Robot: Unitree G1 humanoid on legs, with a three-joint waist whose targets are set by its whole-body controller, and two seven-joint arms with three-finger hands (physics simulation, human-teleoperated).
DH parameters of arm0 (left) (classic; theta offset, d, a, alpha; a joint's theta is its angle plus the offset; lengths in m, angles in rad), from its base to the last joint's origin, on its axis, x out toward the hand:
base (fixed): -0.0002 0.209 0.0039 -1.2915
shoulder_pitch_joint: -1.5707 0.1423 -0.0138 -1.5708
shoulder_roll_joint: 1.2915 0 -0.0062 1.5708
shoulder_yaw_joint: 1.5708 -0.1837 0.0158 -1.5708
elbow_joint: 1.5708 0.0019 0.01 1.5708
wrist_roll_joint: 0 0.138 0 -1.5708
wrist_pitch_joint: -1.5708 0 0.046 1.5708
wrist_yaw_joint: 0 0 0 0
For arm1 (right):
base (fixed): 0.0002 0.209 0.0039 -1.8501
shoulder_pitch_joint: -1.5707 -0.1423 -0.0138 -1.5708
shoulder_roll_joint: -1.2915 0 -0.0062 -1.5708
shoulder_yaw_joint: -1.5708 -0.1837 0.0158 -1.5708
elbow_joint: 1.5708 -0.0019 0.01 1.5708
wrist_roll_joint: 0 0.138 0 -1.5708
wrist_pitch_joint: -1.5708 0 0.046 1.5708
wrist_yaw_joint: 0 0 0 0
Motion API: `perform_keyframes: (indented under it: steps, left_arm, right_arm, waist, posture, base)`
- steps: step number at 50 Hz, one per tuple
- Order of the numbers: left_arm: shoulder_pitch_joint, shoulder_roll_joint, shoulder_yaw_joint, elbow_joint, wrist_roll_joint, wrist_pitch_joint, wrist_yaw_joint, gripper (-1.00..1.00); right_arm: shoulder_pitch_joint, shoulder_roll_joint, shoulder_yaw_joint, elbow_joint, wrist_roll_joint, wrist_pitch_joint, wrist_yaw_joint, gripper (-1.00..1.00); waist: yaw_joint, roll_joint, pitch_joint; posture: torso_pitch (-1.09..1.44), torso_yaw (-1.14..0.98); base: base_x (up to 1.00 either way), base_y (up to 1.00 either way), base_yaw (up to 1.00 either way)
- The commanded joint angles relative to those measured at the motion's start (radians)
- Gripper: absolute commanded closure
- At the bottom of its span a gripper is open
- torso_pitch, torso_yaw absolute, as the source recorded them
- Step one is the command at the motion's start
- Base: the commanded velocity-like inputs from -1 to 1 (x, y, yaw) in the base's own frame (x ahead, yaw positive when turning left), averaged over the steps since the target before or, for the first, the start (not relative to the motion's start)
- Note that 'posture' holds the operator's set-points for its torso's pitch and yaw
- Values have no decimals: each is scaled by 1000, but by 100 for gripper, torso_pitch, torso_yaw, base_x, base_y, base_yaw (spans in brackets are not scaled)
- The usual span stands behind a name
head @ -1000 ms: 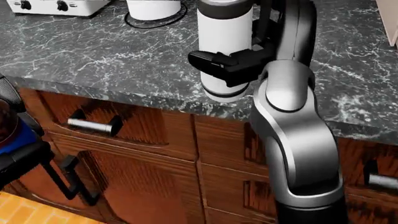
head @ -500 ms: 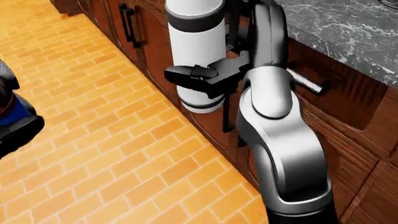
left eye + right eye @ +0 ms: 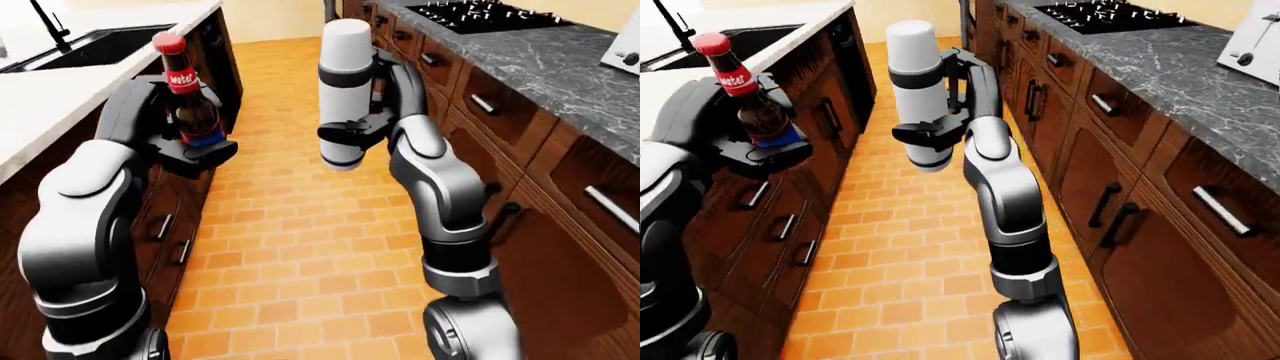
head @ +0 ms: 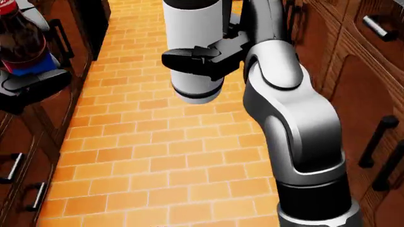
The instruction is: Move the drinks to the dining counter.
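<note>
The tall white cylindrical flask with a dark band (image 3: 345, 90) stands upright at upper centre of the left-eye view, the right hand (image 3: 352, 129) clasped round it. At upper left, the left hand (image 3: 195, 150) grips a dark glass bottle with a red cap and blue label (image 3: 190, 97). While walking toward the pale counter (image 3: 40, 90), both drinks are best kept vertical and grips firm.
</note>
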Motion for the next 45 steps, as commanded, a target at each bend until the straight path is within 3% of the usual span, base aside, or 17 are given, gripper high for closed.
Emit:
perform_keyframes:
  steps: [1,5,6,8,11,12,19,21,23,29,32,35,38,41,42,44,45]
  left_arm:
    - [-48,11,13,-5,22,-35,8,100]
    - [-76,2,-1,15,31,-35,6,100]
    - [-82,0,-6,19,34,-36,5,100]
    - [-97,-1,-11,26,40,-33,2,100]
    - [-108,-8,-18,30,47,-32,-1,100]
    - [-108,-9,-19,31,49,-33,-2,100]
    - [-101,-19,-24,23,62,-37,-16,100]
    - [-92,-26,-32,19,71,-43,-17,100]
    - [-99,-29,-35,8,76,-30,-22,100]
    - [-106,-35,-40,6,92,-31,-33,100]
    - [-105,-40,-43,-15,99,-15,-38,100]
    - [-112,-41,-44,-22,105,-6,-43,100]
    - [-113,-41,-43,-27,109,-2,-47,100]
    - [-117,-37,-41,-32,113,4,-54,100]
    - [-121,-35,-40,-36,114,10,-56,100]
    - [-129,-31,-41,-48,115,25,-62,100]
    - [-130,-29,-45,-44,118,24,-64,100]
  right_arm:
    - [-40,-8,0,-35,11,-34,8,100]
    - [-37,-7,-2,-30,22,-29,16,100]
    - [-39,-12,-1,-31,21,-25,19,100]
    - [-41,-20,-4,-30,20,-21,24,100]
    - [-39,-29,-10,-26,24,-21,28,100]
    - [-37,-30,-9,-28,24,-20,30,100]
    - [-34,-51,-17,-50,26,-2,39,100]
    - [-29,-54,-18,-48,24,-8,41,100]
    - [-28,-54,-22,-48,26,-9,42,100]
    - [-25,-67,-27,-70,29,-1,39,100]
    - [-26,-70,-16,-95,7,13,44,100]
    - [-28,-71,-21,-106,1,22,47,100]
    - [-30,-70,-22,-110,0,25,49,100]
    - [-25,-74,-3,-123,-26,26,69,100]
    - [-29,-72,-7,-129,-29,30,73,100]
    - [-44,-73,-13,-130,-33,41,80,100]
    - [-49,-72,-15,-141,-33,55,81,100]
  waist:
    - [0,14,-26]
    - [26,-37,-48]
    - [1,-48,-7]
    - [-18,-143,63]
    - [-61,-203,72]
    - [-51,-137,66]
    - [-71,-46,21]
    - [-66,29,4]
    - [-65,8,20]
    - [-14,-30,-29]
    - [-10,-87,-46]
    - [-16,-111,18]
    - [-34,-128,-20]
    - [-33,-122,1]
    - [1,-126,-32]
    - [22,-61,2]
    - [33,21,-6]
  posture:
    - [0,0]
    - [0,0]
    - [0,0]
    - [0,0]
    - [0,0]
    - [0,0]
    - [0,0]
    - [0,0]
    - [0,0]
    - [0,0]
    - [0,0]
    - [0,0]
    - [0,0]
    - [0,0]
    - [0,0]
    - [0,0]
    - [0,0]
  base:
    - [0,0,100]
    - [7,0,100]
    - [46,99,0]
    - [68,62,0]
    - [98,19,0]
    - [100,1,0]
    - [100,0,0]
    - [100,0,0]
    - [100,0,0]
    - [100,0,0]
    - [100,0,0]
    - [100,0,0]
    - [100,0,0]
    - [61,0,5]
    - [0,0,100]
    - [0,0,100]
    - [1,0,100]
